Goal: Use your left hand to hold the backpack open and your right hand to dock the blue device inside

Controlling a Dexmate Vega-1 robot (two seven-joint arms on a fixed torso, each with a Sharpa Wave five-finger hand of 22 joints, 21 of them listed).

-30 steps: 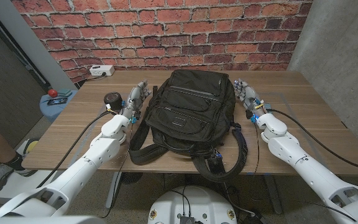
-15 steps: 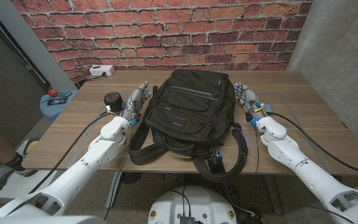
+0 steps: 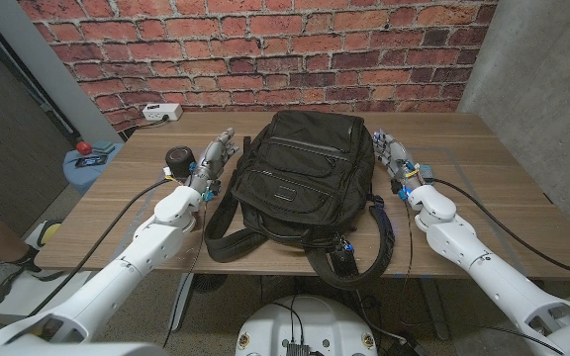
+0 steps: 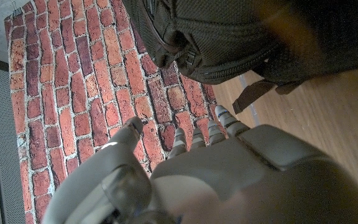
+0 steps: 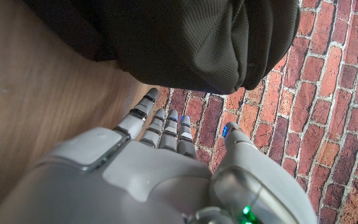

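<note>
The black backpack (image 3: 300, 183) lies zipped on the wooden worktop (image 3: 503, 188), its straps trailing over the worktop's near edge. My left hand (image 3: 214, 158) waits just beside the backpack's left flank, fingers stretched out and apart, holding nothing. My right hand (image 3: 394, 155) is just beside the backpack's right flank, likewise released and gripping nothing. A small dark round object (image 3: 178, 158) sits beside my left hand, on the side away from the backpack.

The backpack (image 3: 300, 183) lies mid-table (image 3: 503, 193) between the left hand (image 3: 211, 163) and right hand (image 3: 396, 158); a round device (image 3: 178, 160) sits beside the left hand.
</note>
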